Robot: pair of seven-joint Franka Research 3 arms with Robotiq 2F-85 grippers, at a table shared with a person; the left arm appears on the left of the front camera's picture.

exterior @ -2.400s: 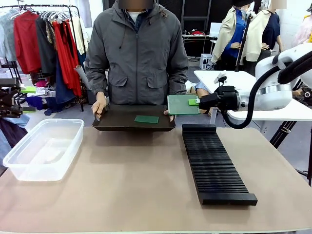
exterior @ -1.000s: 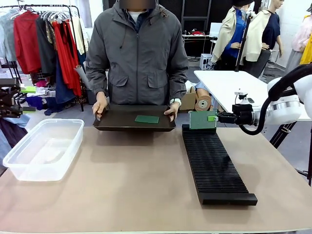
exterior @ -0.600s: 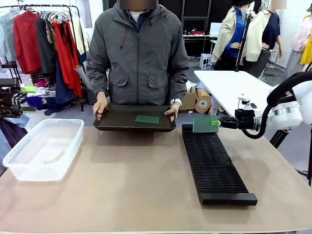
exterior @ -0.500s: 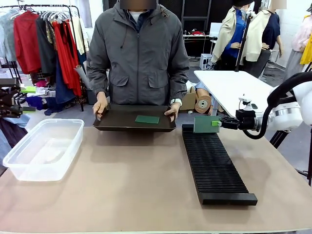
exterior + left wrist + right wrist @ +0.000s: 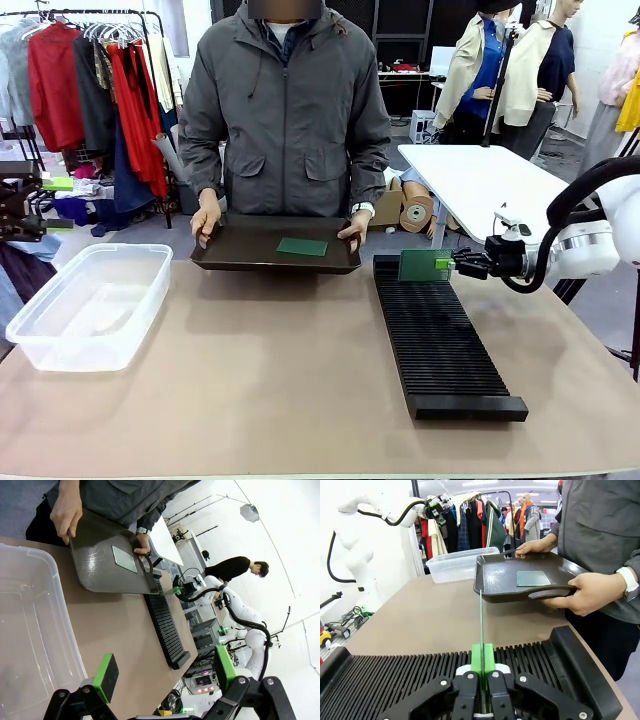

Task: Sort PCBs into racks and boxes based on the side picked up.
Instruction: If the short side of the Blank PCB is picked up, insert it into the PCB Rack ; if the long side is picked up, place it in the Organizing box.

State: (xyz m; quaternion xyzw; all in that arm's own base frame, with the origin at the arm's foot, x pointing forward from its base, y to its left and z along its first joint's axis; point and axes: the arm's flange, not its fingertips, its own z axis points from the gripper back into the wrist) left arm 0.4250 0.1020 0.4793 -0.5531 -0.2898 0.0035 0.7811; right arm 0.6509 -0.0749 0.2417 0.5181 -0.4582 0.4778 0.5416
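While clamped on 1 upright PCB (image 5: 422, 265), the right gripper (image 5: 447, 264) hovers at the rack's (image 5: 440, 340) far end. Jaws of the left gripper (image 5: 165, 672) are spread wide.

No legible text, label, brand, number or sign on PCBs (image 5: 425, 265), rack (image 5: 440, 340), box (image 5: 135, 305) or tray (image 5: 240, 248); all surfaces plain as seen.

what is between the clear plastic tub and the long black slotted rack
Front view: mostly bare tan tabletop separates the clear plastic tub from the long black slotted rack; at their far ends sits the shallow black tray the person holds.
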